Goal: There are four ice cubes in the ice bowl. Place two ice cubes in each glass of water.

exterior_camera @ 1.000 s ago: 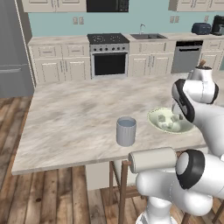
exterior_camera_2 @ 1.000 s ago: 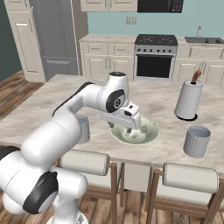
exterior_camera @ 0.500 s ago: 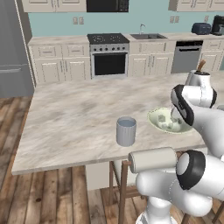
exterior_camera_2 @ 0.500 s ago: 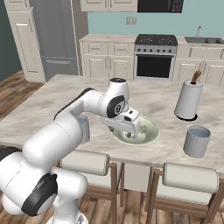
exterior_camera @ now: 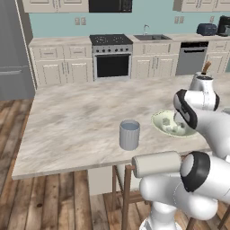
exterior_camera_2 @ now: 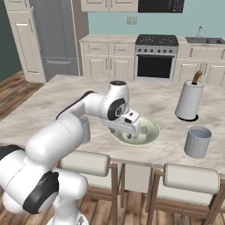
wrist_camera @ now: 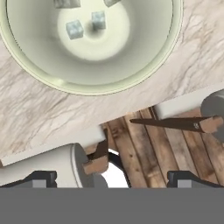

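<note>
Ice cubes [wrist_camera: 74, 29]: four small pale lumps inside the ice bowl [wrist_camera: 144, 65], seen from above in the hand view. Two lie side by side near the bowl's centre; two more are cut by the top edge of that view. In the left base view pale lumps also show in the ice bowl [exterior_camera: 158, 122].

The bowl sits on the marble island counter [exterior_camera: 81, 117], close to the edge nearest the robot. Its rim lies just inside the counter edge (hand view: wood floor and stool backs directly past that edge).

Glasses of water: one glass [exterior_camera: 129, 134] stands to the left of the bowl in the left base view, near the counter's front edge and apart from the bowl. The second glass [exterior_camera_2: 197, 141] stands on the bowl's other side, in front of the tall white holder [exterior_camera_2: 189, 100] with its brown-handled utensil.

Gripper [exterior_camera_2: 132, 132]: hangs over the near rim of the bowl [exterior_camera_2: 149, 136], pointing down. Fingertips [wrist_camera: 41, 177] sit at opposite sides of the hand view's bottom, far apart, nothing between them. No cube is gripped.

Two padded stools [exterior_camera_2: 85, 163] are tucked under the counter's near edge.
</note>
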Robot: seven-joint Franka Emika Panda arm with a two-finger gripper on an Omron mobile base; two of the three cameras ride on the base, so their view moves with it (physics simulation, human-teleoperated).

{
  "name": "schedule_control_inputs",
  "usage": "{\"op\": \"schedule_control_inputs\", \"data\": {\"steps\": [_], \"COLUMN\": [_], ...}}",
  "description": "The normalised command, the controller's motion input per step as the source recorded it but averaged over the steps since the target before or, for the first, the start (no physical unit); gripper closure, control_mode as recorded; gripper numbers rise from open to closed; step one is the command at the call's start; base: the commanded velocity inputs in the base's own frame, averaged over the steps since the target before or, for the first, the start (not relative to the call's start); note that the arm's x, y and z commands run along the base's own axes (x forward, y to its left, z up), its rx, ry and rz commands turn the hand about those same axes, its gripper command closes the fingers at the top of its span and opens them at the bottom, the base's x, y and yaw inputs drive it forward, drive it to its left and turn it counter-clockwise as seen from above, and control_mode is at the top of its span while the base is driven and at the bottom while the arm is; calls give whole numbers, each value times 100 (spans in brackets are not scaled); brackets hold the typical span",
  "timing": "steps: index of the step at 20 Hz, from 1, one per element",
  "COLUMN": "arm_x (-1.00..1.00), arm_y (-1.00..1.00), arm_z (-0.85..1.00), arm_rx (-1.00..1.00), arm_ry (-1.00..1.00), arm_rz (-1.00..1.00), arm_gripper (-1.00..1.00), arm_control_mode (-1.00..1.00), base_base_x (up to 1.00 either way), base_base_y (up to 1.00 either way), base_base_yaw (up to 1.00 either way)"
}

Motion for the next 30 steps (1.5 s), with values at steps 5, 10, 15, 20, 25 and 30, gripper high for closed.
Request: {"op": "schedule_control_inputs", "data": {"steps": [5, 10, 15, 20, 25, 30], "arm_x": [34, 23, 19, 18, 15, 10], "arm_y": [0, 0, 0, 0, -4, -19], "arm_z": [-18, -16, -17, -20, -19, -15], "arm_rx": [0, 0, 0, 0, 0, 0], "arm_ry": [0, 0, 0, 0, 0, 0], "arm_rz": [0, 0, 0, 0, 0, 0], "arm_gripper": [-100, -100, -100, -100, -100, -100], "arm_control_mode": [-100, -100, -100, -100, -100, -100], "base_base_x": [0, 0, 0, 0, 0, 0], "base_base_y": [0, 0, 0, 0, 0, 0], "base_base_yaw": [0, 0, 0, 0, 0, 0]}}
